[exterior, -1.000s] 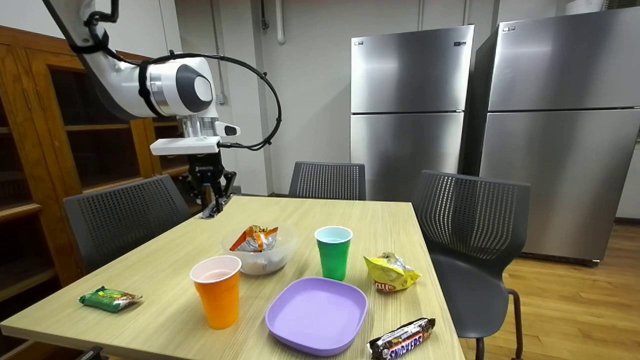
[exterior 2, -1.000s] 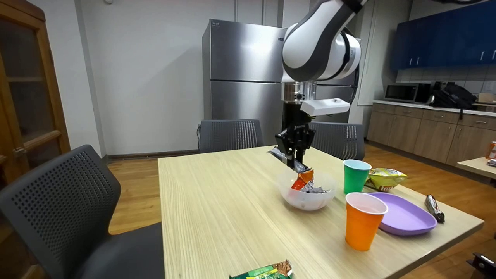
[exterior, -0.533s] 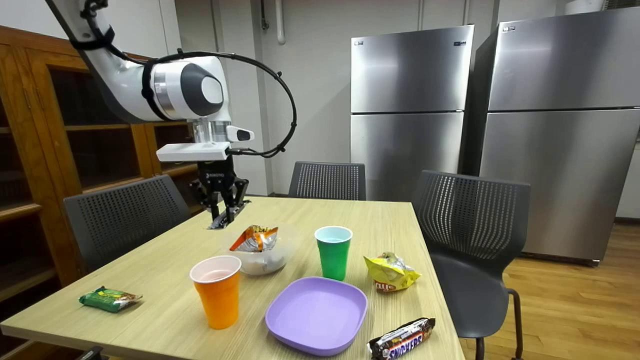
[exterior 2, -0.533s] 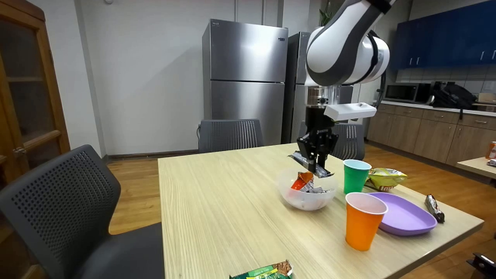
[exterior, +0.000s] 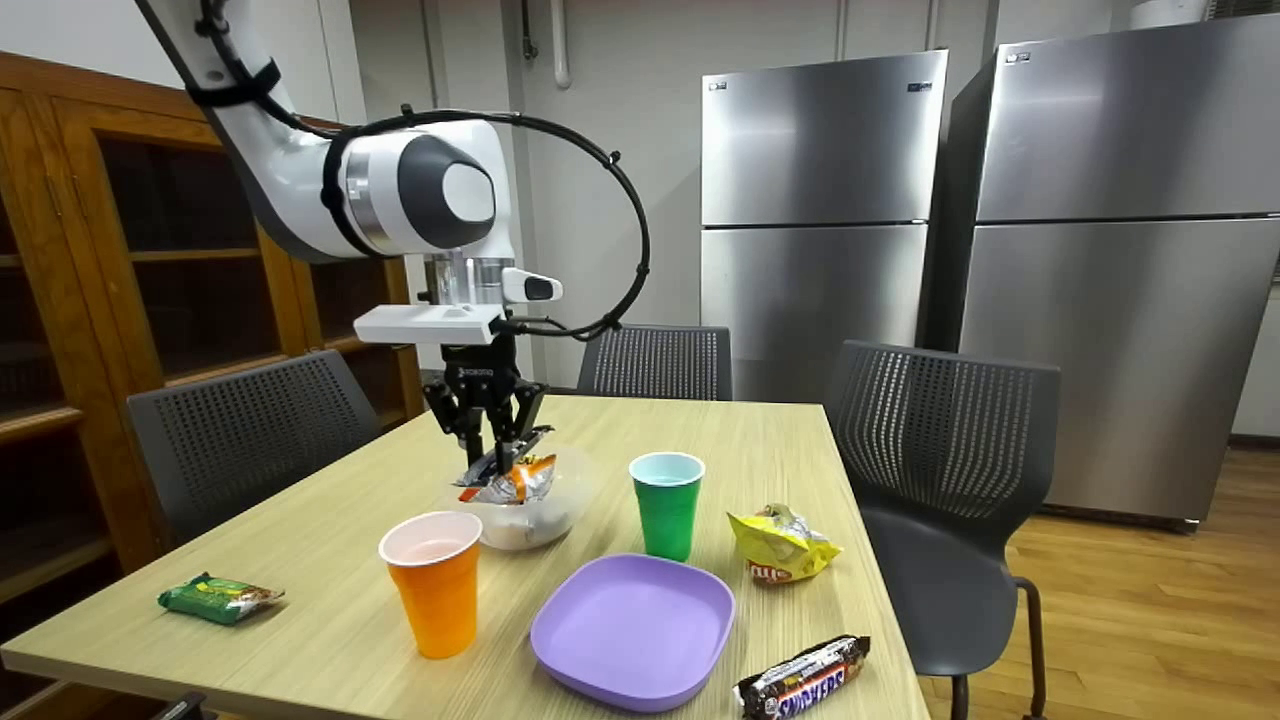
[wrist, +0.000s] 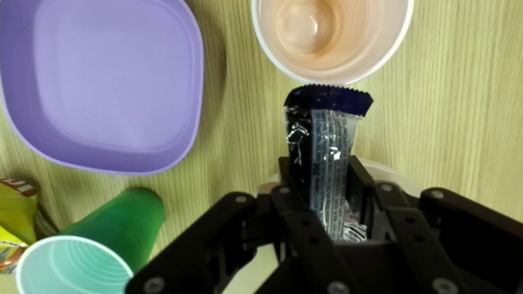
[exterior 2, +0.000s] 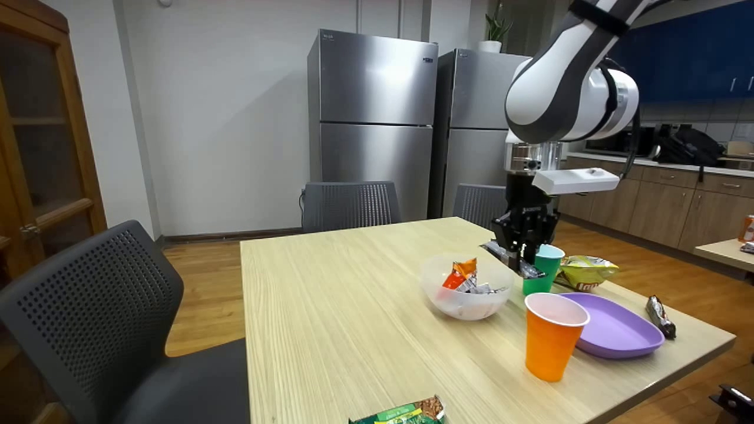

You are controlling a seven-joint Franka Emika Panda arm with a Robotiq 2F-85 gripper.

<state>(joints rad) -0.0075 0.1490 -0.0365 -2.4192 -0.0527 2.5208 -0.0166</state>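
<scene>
My gripper (exterior: 489, 462) is shut on a long wrapped bar (wrist: 333, 143) with a black and silver wrapper, printed with small text. The bar sticks out past the fingertips in the wrist view, its dark crimped end close to the orange cup's rim in that picture. A translucent bowl (exterior 2: 465, 309) stands on the table below the gripper, mostly hidden by it in the wrist view. Inside the bowl lie an orange snack bag (exterior 2: 461, 274) and silver wrappers. In an exterior view the bar (exterior 2: 530, 271) and gripper overlap the green cup (exterior 2: 545, 268).
An orange cup (exterior: 440, 590) stands beside a purple plate (exterior: 640, 630). A yellow snack bag (exterior: 785, 545) and a Snickers bar (exterior: 805, 680) lie near the table's edge. A green packet (exterior: 220, 598) lies toward another edge. Chairs, such as one dark chair (exterior: 950, 450), surround the table.
My gripper has travelled rightward and lower in both exterior views, carrying the wrapped bar. The grip looks the same, and the things on the table have stayed put.
</scene>
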